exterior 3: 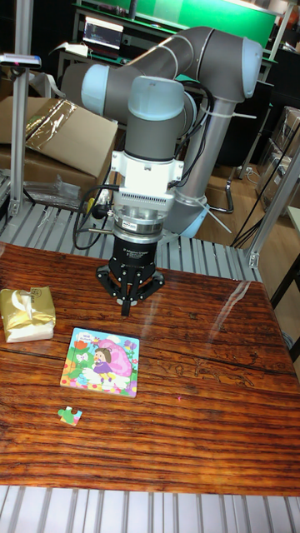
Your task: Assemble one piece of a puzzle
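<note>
A square picture puzzle (101, 361) with a cartoon girl lies flat on the wooden table, left of centre. One loose puzzle piece (70, 415), green with some pink, rests on the table just below the puzzle's lower left corner. My gripper (127, 309) hangs above the table behind the puzzle, pointing straight down. Its fingers are drawn together at a narrow tip with nothing between them. It stands apart from both the puzzle and the loose piece.
A gold and white wrapped packet (27, 313) sits at the table's left edge. The wooden table top (208, 400) extends right of the puzzle. Cardboard boxes (58, 137) and metal frame posts (18, 141) stand behind the table.
</note>
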You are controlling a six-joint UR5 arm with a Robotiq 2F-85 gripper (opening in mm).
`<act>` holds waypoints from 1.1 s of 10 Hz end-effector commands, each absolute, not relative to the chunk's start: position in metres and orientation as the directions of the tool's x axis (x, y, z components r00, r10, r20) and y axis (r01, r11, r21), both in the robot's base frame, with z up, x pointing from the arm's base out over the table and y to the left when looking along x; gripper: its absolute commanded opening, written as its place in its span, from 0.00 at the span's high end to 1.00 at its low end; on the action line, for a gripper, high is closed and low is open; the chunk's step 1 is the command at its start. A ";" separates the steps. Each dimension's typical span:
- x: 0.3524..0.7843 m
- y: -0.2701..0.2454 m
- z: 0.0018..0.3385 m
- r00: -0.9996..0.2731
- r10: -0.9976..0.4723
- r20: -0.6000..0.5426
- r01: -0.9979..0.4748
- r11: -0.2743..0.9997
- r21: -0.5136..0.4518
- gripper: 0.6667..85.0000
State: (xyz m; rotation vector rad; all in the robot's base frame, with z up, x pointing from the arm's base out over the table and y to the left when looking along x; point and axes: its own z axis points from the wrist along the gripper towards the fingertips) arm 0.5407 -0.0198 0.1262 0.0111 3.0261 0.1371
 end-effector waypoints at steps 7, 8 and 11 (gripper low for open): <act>0.533 -0.034 0.126 -0.988 0.136 -0.079 0.133 0.990 0.052 0.99; 0.537 -0.039 0.126 -0.988 0.118 -0.097 0.116 0.993 0.031 0.99; 0.558 -0.050 0.114 -0.993 0.038 -0.115 0.035 0.999 0.028 0.99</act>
